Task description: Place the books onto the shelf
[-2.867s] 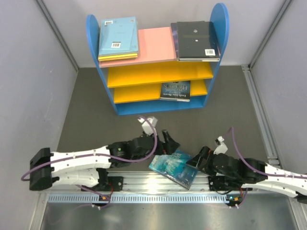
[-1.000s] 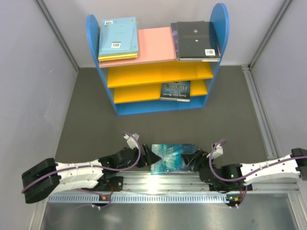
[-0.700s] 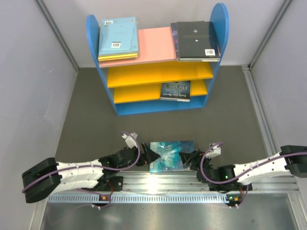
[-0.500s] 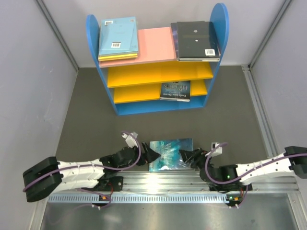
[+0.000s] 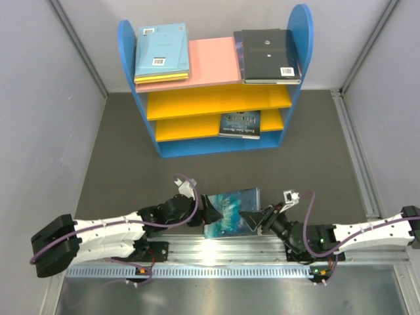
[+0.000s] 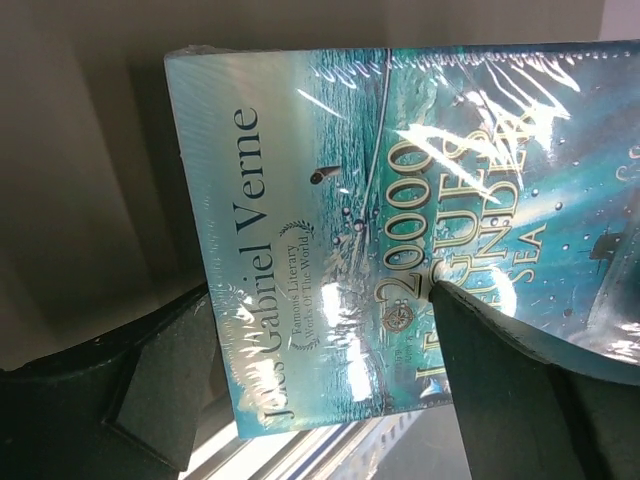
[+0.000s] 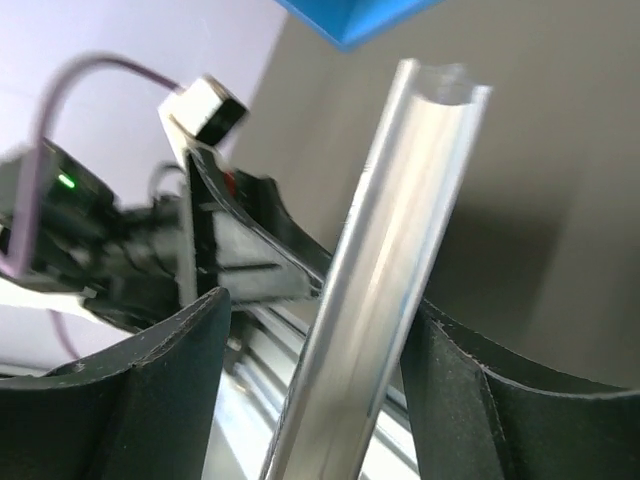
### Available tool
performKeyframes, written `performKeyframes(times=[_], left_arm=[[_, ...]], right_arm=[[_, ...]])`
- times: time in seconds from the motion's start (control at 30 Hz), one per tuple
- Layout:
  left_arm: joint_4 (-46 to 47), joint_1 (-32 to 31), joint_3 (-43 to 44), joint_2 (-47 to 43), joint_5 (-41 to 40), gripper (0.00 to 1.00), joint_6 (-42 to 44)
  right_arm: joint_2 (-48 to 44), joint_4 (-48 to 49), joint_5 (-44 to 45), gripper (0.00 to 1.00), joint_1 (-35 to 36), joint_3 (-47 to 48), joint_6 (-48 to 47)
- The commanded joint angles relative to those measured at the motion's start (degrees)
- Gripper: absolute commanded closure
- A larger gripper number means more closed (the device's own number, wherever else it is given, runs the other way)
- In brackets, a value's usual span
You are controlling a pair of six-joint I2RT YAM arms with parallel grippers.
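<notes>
Teal book [image 5: 231,209] lies cover up between both my hands at the near edge of the tabletop [image 5: 131,151]. It is right by the aluminium rail [image 5: 216,252] and well apart from the shelf [image 5: 299,26]. I can't tell if it rests on the tabletop or is lifted.

My left hand [image 5: 211,210] has its jaws wide apart, straddling the book's left edge. One of the fingers [image 6: 165,390] is behind the book, the other in front of the cover; not pinched.

My right hand [image 5: 252,218] has its jaws apart around the opposite edge. There is a gap to one finger [image 7: 150,400], and the other is just beside the edge or touching it, can't tell which.

On the shelf's pink top board: light blue book [image 5: 162,49] on a yellow one [image 5: 161,78] at left, black book [image 5: 269,56] at right. A dark book [image 5: 240,125] lies on the lowest yellow board.
</notes>
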Motion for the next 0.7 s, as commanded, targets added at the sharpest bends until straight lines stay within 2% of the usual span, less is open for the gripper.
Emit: performKeyframes(times=[0.0,0.03,0.07,0.13,0.2,0.27,0.37,0.47,0.53,0.67], left_arm=[[5.38,-0.74,4.87,2.28,3.96,0.11,1.38],[5.29,-0.73,4.95,2.28,3.96,0.11,1.47],[4.86,-0.56,5.04,2.28,3.96,0.11,1.56],[4.24,-0.38,5.31,1.93,3.78,0.12,1.91],[3.28,-0.21,5.48,1.32,3.52,0.12,2.17],[2.66,0.05,5.40,0.88,3.43,0.12,2.35],[1.78,0.14,4.96,-0.09,3.17,0.12,2.35],[1.34,0.23,4.25,-1.41,2.73,0.12,2.08],[1.08,0.23,3.64,-2.20,2.38,0.12,1.91],[1.34,0.41,2.76,-2.55,2.46,0.13,1.56]], right_arm=[[4.39,12.31,-23.91,1.00,1.98,-1.57,3.08],[7.88,12.40,-26.27,0.96,1.98,-1.13,3.16],[9.66,11.96,-27.33,0.83,1.98,0.87,3.25],[14.82,11.35,-29.27,0.49,1.98,3.35,3.08],[17.40,12.31,-31.12,0.36,1.98,4.23,3.51],[19.51,13.97,-31.65,0.27,1.98,4.06,4.22],[17.94,17.31,-30.43,0.28,1.98,1.60,5.88],[12.59,16.71,-26.40,0.42,2.06,-2.43,8.34],[6.64,12.50,-23.06,0.47,1.98,-4.99,10.89],[-5.25,1.26,-18.21,0.48,2.06,-7.72,14.67]])
